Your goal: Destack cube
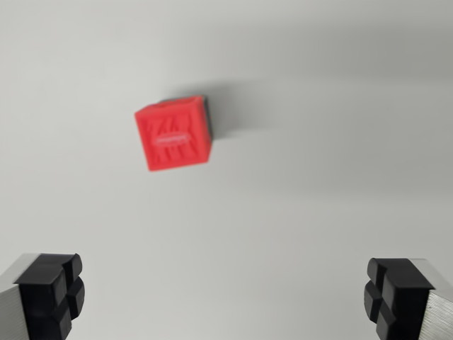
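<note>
The tool (226, 297) gapes wide, empty, well apart from the red cube (173, 134) on bare white table (318, 205).

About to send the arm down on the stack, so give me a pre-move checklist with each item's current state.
1. Fingers spread wide enough for the cube: ok. The left finger and right finger sit at opposite bottom corners of the wrist view; gripper holds nothing.
2. Red cube in view: ok, though blurred.
3. Cube centred between the fingers: not ok; it lies above and toward the wrist view's left.
4. Cube faces square to the fingers: not ok; it looks slightly rotated.
5. Second cube underneath: cannot tell; only a dark edge shows behind the red one.
6. Nothing else on the white surface: ok.
</note>
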Robot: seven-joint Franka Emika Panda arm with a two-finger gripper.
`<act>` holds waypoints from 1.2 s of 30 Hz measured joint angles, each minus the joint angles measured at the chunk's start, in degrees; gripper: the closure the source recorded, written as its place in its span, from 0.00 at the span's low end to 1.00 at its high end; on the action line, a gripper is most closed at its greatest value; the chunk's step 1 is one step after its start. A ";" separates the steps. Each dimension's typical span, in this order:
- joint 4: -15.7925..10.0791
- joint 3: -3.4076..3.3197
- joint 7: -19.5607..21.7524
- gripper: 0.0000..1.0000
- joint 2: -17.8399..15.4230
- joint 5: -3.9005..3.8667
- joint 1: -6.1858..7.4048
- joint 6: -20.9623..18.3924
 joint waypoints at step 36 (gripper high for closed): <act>-7.67 1.04 -2.59 0.00 5.54 -0.60 2.45 13.88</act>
